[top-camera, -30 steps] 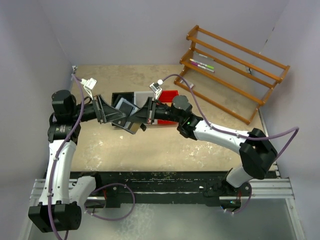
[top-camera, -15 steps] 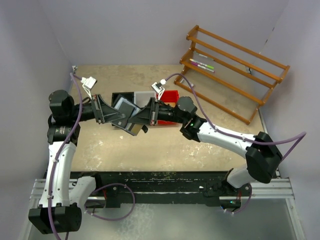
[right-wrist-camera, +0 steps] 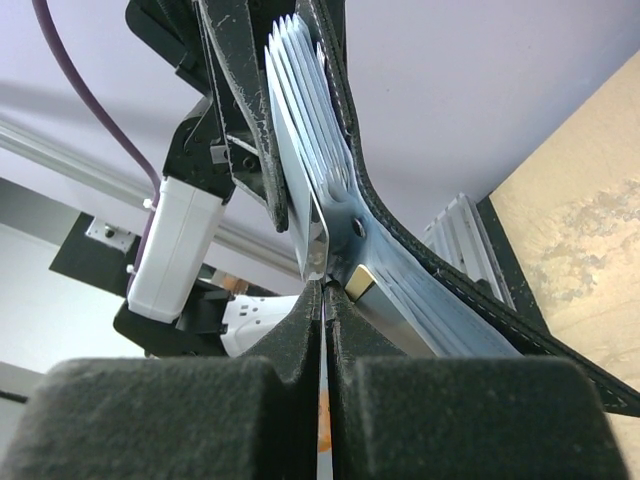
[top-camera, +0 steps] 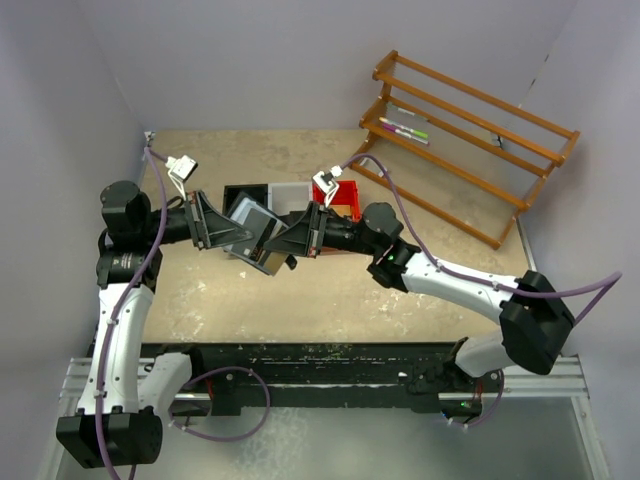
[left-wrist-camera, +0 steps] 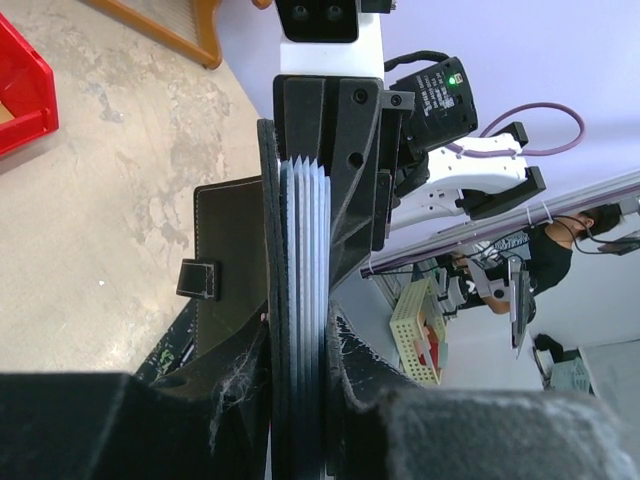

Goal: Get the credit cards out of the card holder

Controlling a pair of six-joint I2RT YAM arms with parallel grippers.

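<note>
From above, the right arm had drawn back slightly to the right compared with a second before. The right fingers (top-camera: pixel 285 237) were up against the card holder (top-camera: pixel 262 256). The left fingers (top-camera: pixel 225 228) had tightened on the card holder and held it off the tabletop, just in front of the trays (top-camera: pixel 290 192). The credit cards (top-camera: pixel 250 213) showed as one grey-blue patch in the open fold. By my reading a pull was being set up, and no card was out yet. I counted two arms, one card holder, three joined trays (black, grey-white and red) and one wooden rack (top-camera: pixel 470 150) carrying two markers (top-camera: pixel 405 129).

In the left wrist view, the left fingers (left-wrist-camera: pixel 300 400) were clamped on the card holder (left-wrist-camera: pixel 228 270) with the credit cards (left-wrist-camera: pixel 305 250) sandwiched inside. About five or six pale edges showed, packed too tightly for a sure count. One strap with its snap hung from the open flap. The right fingers (left-wrist-camera: pixel 330 120) stood at the far end of the stack.

In the right wrist view, the right fingers (right-wrist-camera: pixel 322 300) were clenched tight at the lower corner of the nearest card. Whether that corner was truly nipped between them could not be told. Some five credit cards (right-wrist-camera: pixel 300 110) fanned out of the black leather card holder (right-wrist-camera: pixel 460 280).
</note>
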